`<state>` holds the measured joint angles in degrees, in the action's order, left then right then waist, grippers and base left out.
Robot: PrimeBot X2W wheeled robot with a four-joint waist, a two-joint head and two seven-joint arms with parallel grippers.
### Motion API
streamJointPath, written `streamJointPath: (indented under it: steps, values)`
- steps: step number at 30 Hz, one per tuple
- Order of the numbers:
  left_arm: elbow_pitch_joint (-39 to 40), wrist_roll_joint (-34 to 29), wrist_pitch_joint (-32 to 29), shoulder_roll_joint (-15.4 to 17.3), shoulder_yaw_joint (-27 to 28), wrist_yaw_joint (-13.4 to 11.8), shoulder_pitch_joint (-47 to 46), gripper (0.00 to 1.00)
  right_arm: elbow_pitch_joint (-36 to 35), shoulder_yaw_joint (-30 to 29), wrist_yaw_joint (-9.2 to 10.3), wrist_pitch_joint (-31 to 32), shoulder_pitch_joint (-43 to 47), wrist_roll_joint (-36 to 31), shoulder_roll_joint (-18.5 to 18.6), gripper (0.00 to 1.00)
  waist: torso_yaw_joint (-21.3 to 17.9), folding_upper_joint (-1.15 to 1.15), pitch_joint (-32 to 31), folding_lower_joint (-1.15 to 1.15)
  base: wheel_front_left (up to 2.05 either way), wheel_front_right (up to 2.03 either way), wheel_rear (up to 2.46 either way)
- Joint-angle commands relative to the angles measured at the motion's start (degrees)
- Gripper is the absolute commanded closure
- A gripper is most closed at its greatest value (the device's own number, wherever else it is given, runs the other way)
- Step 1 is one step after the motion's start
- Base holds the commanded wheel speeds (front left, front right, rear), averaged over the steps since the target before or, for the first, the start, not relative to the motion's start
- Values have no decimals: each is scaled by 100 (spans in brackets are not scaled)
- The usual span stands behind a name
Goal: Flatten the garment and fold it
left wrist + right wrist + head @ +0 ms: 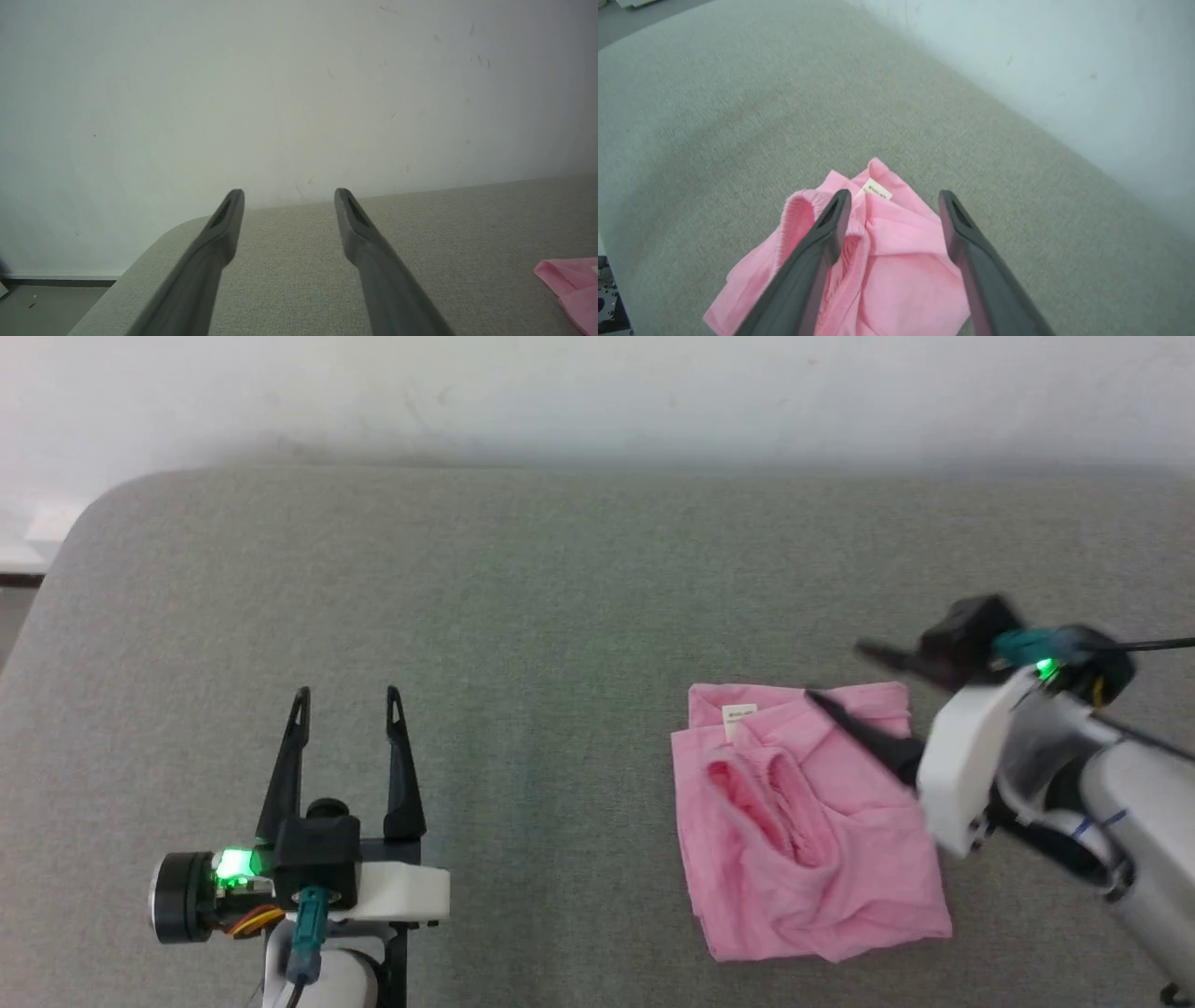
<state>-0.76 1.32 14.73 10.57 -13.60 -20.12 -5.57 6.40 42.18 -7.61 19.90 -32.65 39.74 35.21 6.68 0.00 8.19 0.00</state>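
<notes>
The pink garment (803, 831) lies folded into a rough rectangle on the grey padded surface, right of centre, with its white label (738, 719) near the far left corner and deeper-pink ruffled openings (766, 793) showing on top. My right gripper (840, 672) hovers over its far right part, open, nothing between the fingers; the right wrist view shows the garment (887, 261) and label (876, 189) beneath the spread fingers. My left gripper (345, 695) stands open at the lower left, well away from the cloth. In the left wrist view my left gripper (288, 192) is open, with a corner of the garment (570, 284) at the right edge.
The grey padded surface (523, 616) runs back to a pale wall (597, 392). Its rounded far left corner (103, 504) drops off toward the floor.
</notes>
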Motion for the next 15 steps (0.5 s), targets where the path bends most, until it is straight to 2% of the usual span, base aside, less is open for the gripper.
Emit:
streamJointPath:
  steps: [1,3,6,11,15]
  values:
    - [-23,-36,27,32,36,49,79,0,-131,-241,12,-301,-57,-121,28,0,-219,0,-169,0,0,0,0]
    - [-47,-27,27,38,54,72,73,0,-235,-708,12,-807,-4,-344,3,0,-292,0,-195,0,0,0,0]
    - [-54,-10,27,37,90,100,55,0,-183,-1589,12,-1585,194,-825,-251,0,-376,0,-227,0,0,0,0]
    - [-36,4,27,35,141,158,32,0,-126,-2897,12,-2658,729,-1765,-959,0,-458,0,-262,0,0,0,0]
    - [-22,0,27,30,168,197,41,0,-228,-3603,12,-3227,1249,-2336,-1575,0,-482,0,-296,0,0,0,0]
